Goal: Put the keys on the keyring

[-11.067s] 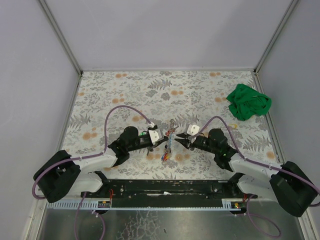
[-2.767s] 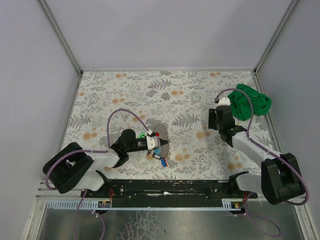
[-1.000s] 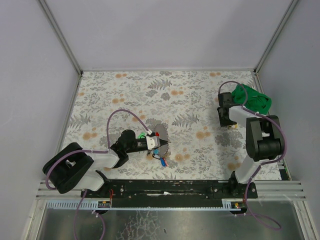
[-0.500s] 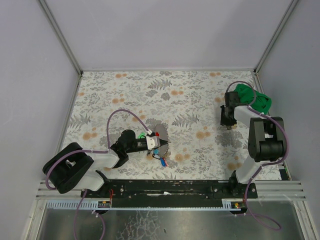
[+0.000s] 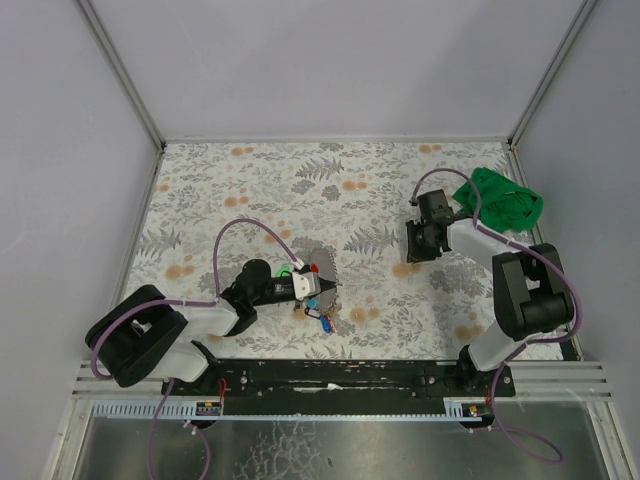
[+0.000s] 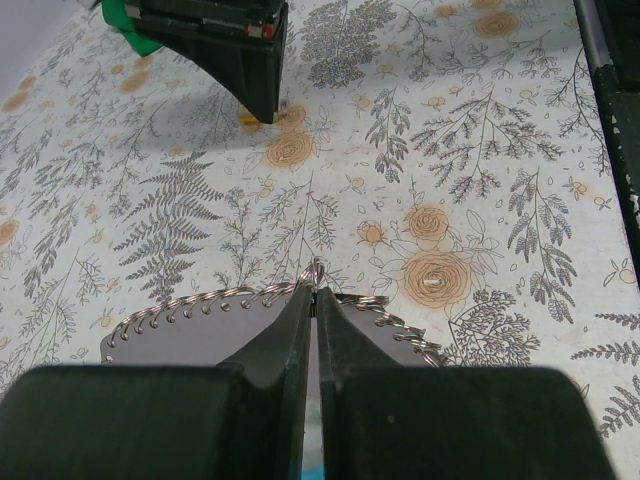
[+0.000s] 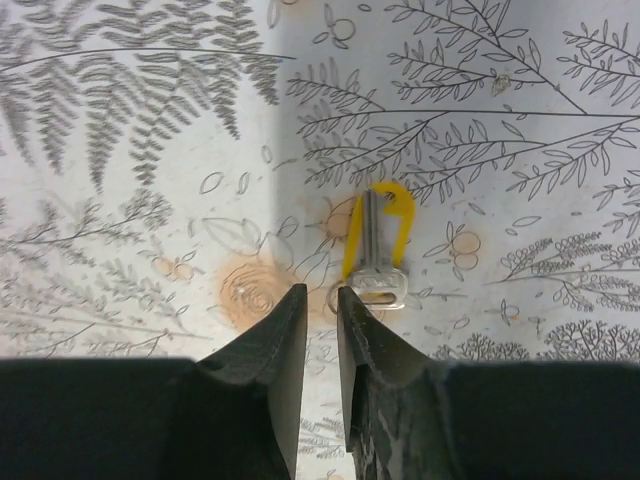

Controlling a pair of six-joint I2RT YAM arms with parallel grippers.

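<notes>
Lower centre, left pincer (image 5: pixel 333 288) clamped tight on one wire keyring (image 6: pixel 316 266), one green key (image 5: pixel 287 269) beside it; upper right, right pincer (image 7: pixel 321 293) barely parted, empty, just beside one yellow key (image 7: pixel 378 250) on the desk (image 5: pixel 250 180); one green cloth (image 5: pixel 500 200) beyond.

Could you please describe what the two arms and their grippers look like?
The left arm and right arm both alternate bulky black joint housings with white links, and a purple cable loops along each. The left gripper and right gripper each have two matte black, wedge-shaped fingers tapering to thin tips. I can see no legible markings.
</notes>
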